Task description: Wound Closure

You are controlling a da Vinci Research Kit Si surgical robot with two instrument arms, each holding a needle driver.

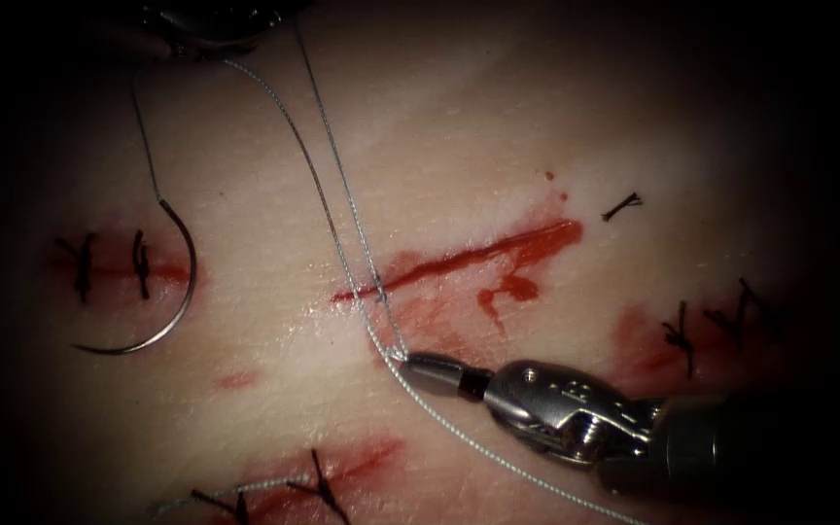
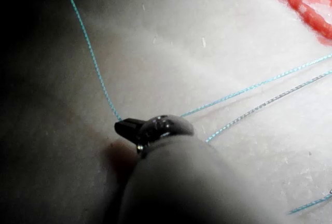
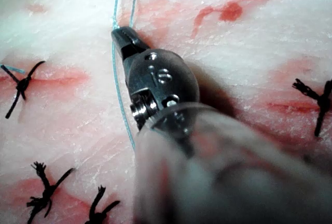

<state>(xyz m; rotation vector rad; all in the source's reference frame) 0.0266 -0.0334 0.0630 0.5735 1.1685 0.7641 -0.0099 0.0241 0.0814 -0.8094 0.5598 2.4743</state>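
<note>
Left of the cut (image 1: 469, 258), curved needle (image 1: 162, 292) lying free; right tool (image 1: 408, 362) clamped on thread (image 1: 342, 194); left tool (image 2: 120, 127) gripping thread.

You have pale pink tissue (image 1: 498, 126) streaked with red fluid (image 1: 498, 255) along its cut. Your thread (image 1: 328, 175) looks silvery grey with a fine twisted pattern; the old stitches (image 1: 138, 264) are black

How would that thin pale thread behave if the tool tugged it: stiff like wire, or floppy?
Probably floppy: the thread drapes in soft curves over the tissue. Likely very light, being so fine beside the right tool. Its twisted surface may give some grip rather than slip.
</note>
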